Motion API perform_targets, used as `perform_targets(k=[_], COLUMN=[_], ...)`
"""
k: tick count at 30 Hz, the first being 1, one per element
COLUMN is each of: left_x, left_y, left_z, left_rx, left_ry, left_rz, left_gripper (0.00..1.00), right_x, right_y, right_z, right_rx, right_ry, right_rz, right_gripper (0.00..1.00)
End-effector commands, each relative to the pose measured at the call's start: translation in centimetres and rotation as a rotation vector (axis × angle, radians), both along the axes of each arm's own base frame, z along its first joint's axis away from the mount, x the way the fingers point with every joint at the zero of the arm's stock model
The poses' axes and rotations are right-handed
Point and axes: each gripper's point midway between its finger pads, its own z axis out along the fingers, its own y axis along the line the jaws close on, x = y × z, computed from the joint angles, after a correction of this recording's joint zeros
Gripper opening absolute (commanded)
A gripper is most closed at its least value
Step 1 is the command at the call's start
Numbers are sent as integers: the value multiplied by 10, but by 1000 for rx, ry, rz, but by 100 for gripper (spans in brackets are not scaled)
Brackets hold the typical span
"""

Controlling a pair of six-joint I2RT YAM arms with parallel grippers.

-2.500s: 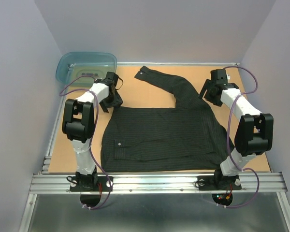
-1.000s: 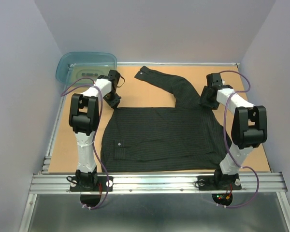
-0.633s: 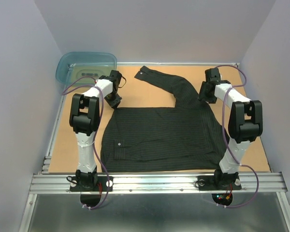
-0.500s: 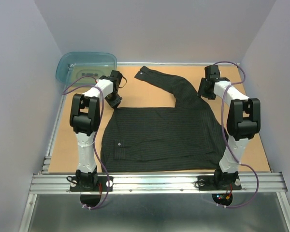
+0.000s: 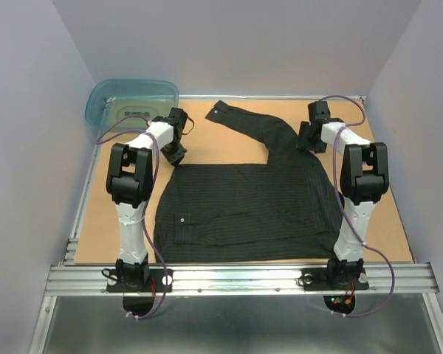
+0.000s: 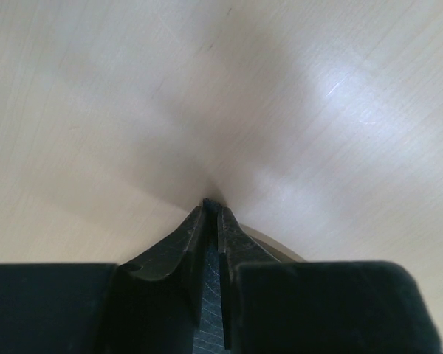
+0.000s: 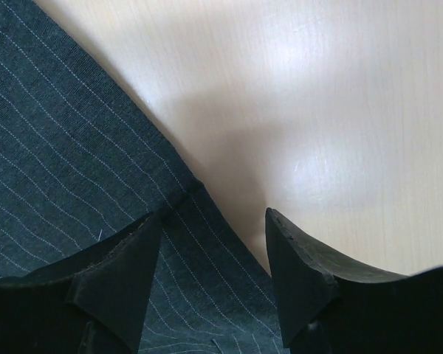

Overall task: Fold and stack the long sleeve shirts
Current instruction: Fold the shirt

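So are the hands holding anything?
The left hand seems to pinch the shirt at its far-left corner. The right hand is open, holding nothing.

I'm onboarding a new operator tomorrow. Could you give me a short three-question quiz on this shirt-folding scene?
1. True or false: the right gripper is shut on the shirt.
2. Where does the teal tub stand? A: at the far left corner of the table. B: on the shirt. C: at the near right corner.
3. Which gripper pinches cloth between its fingers?
Key: 1 false; its jaws stand open over the shirt's edge. 2 A. 3 the left gripper.
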Motion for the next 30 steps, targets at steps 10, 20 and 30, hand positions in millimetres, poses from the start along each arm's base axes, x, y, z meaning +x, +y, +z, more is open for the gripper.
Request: perform_targets(k=[10, 20, 30], left_x=[-19, -7, 5], left_y=[19, 27, 40], left_z=[2, 17, 72], left_rx=[83, 129, 209], left_ry=[33, -26, -184], left_rz=[-5, -11, -30], left_gripper=[18, 15, 14], right_x=[4, 20, 16], right_y=[-6, -7, -9], right_z=[-23, 17, 90], right_rx=[-30, -48, -36], right_ry=[25, -69, -222], right_rz=[32, 54, 6], right_gripper=[25, 0, 1])
